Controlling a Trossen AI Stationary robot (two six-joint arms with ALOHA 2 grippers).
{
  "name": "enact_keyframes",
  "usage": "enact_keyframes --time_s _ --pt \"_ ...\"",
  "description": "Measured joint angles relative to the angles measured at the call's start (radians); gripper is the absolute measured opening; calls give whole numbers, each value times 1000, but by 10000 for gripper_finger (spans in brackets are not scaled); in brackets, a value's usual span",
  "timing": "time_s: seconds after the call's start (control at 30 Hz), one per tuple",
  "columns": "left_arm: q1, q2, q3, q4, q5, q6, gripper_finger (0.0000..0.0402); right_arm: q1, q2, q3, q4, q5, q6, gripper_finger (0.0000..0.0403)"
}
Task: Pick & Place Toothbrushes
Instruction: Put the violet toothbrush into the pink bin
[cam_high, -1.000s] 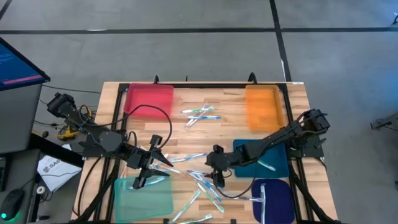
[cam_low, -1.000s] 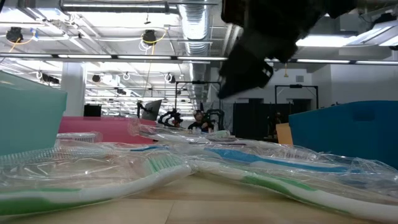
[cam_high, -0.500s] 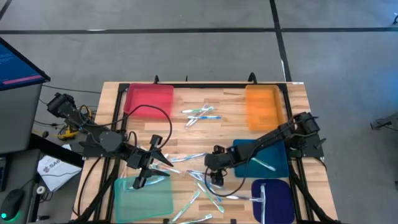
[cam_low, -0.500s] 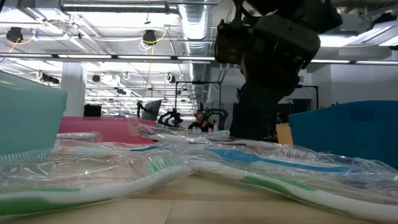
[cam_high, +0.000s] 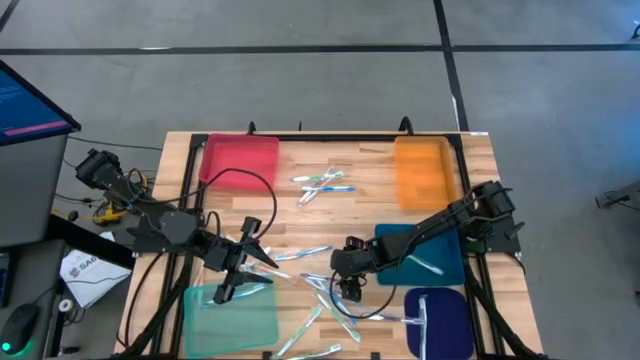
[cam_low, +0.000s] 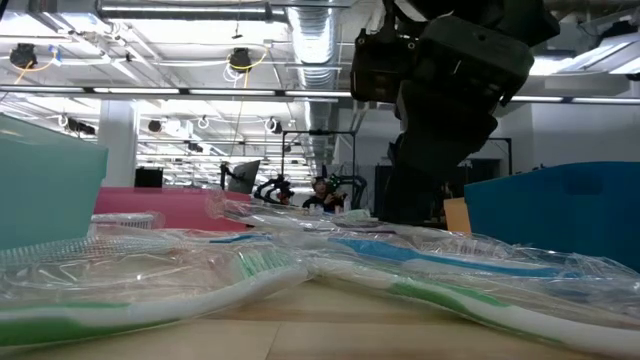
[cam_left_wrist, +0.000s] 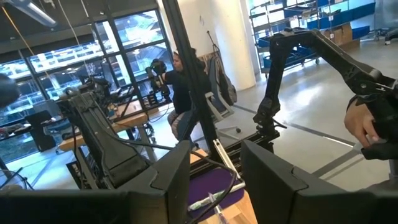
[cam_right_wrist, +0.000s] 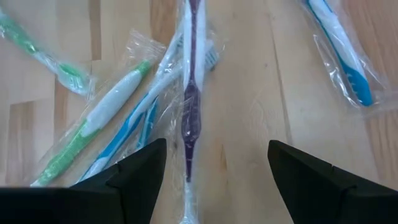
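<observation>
Several trays ringed the table (cam_high: 300, 215) — red, orange, blue, purple, green — with wrapped toothbrushes (cam_high: 325, 182) loose between them. Left gripper (cam_high: 237, 277) parked at the green tray (cam_high: 232, 318), jaws part-spread and empty, held well above the table. Right gripper (cam_right_wrist: 214, 180) hung low over the centre pile, jaws wide, empty, lined up on the purple toothbrush (cam_right_wrist: 189, 106). Step looked like pre-grasp — next move probably a straight drop, then a pinch on the handle only, missing neighbouring wrappers.

Right end effector (cam_high: 349, 288) lower, apparently nearer the wrapped toothbrushes (cam_high: 325, 290) than before.
</observation>
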Motion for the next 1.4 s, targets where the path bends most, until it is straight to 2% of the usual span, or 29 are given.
enact_keyframes --time_s 0.3,0.47,0.53,1.2,1.4 --pt "0 0 0 0 0 -8 136 22 0 0 -13 13 23 276" --pt "0 0 0 0 -1 -19 136 85 48 -2 -24 147 35 276" --pt "0 0 0 1 -1 -19 136 99 65 1 -21 169 21 276" --pt "0 0 0 7 -3 -16 136 35 64 0 47 158 37 275" --pt "0 0 0 5 0 -15 136 37 64 0 47 158 37 250"
